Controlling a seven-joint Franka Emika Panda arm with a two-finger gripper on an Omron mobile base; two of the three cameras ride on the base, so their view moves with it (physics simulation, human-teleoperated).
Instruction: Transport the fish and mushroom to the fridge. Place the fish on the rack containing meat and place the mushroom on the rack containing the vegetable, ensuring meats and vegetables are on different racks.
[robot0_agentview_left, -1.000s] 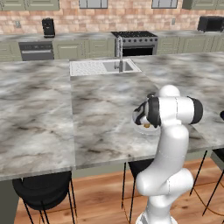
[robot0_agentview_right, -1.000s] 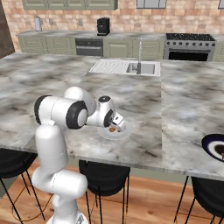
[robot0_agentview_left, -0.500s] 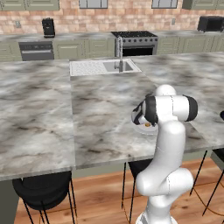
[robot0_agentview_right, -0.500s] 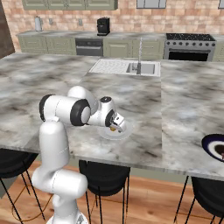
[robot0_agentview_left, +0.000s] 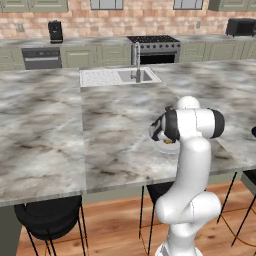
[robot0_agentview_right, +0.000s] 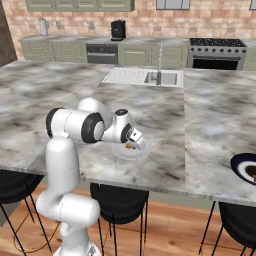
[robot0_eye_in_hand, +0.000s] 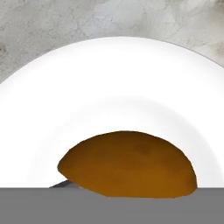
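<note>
1. The desk (robot0_agentview_left: 60, 130) is a big kitchen island with a grey marble top, veined in brown and white. A steel sink (robot0_agentview_left: 120, 76) with one tap (robot0_agentview_left: 137, 55) is set in its far part.
2. Behind it a brick wall carries a row of pale green cabinets (robot0_agentview_right: 60, 50). Along this row I count one black stove (robot0_agentview_left: 154, 47), one dark built-in oven (robot0_agentview_right: 102, 52), one black coffee machine (robot0_agentview_right: 118, 29), and one dark box like a microwave (robot0_agentview_left: 240, 26) on the far right in the left base view.
3. The floor (robot0_agentview_right: 165, 225) is orange wood. Black stools (robot0_agentview_right: 120, 202) stand under the near edge of the desk; three of them can be counted in the right base view.
4. One white plate (robot0_eye_in_hand: 109, 87) lies on the desk near its front edge. The mushroom (robot0_eye_in_hand: 129, 164), one orange-brown lump, sits on it.
5. One bowl with a dark blue rim and a white ring inside it stands further along the desk, well apart from the white plate.
6. The gripper (robot0_agentview_right: 134, 145) is bent down low over the white plate, right at the mushroom. In the hand view the mushroom is very close, but the fingers are hidden, so I cannot tell if they are together on it or apart.
7. I can read no writing, brand or label anywhere; the appliances are too small and blurred.
</note>
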